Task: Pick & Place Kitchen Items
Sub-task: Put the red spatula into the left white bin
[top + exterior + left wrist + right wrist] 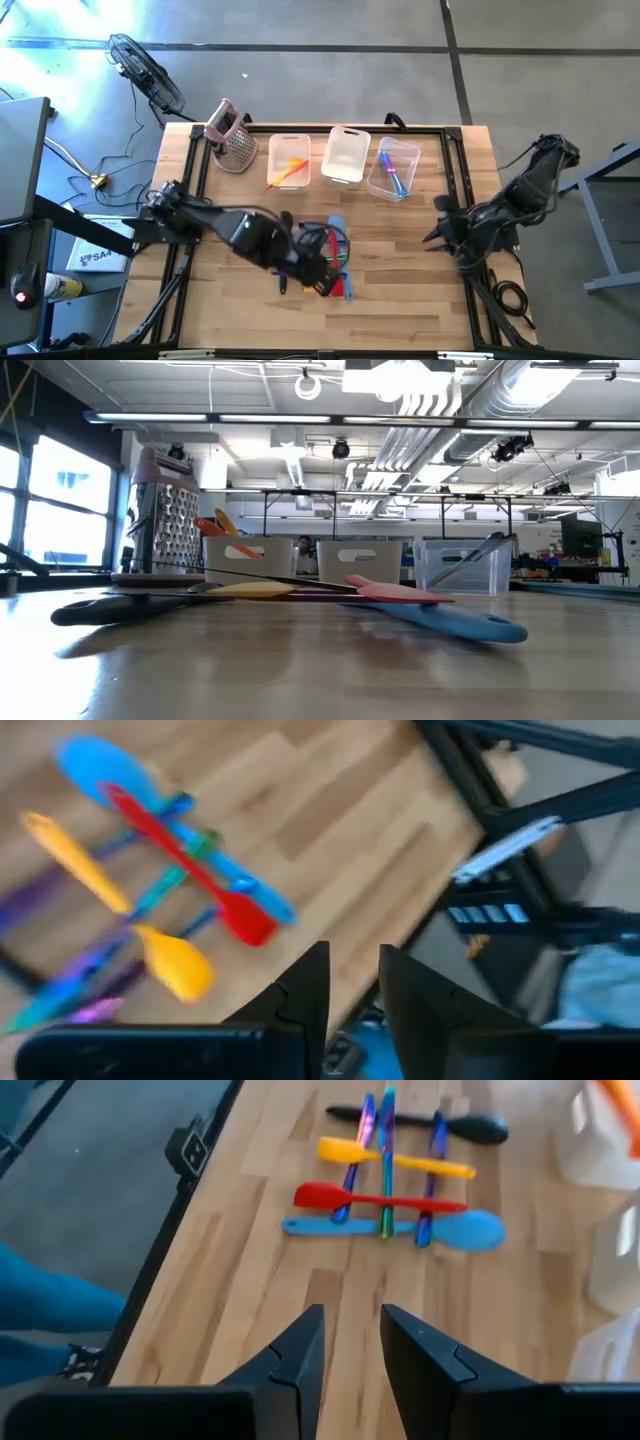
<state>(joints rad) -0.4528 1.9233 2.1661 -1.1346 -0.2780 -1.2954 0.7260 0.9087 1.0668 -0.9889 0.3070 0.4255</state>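
Your high camera looks straight down on the whole counter, with both arms in frame. Your low camera sits at counter height, close to the utensil pile, facing level toward the bins and the room behind. Your left wrist camera hangs close above the same pile, seen past its tool. Your right wrist camera faces that pile from farther off, past its own tool. All four views share the pile, which lies at about 6 o'clock from the counter's centre.
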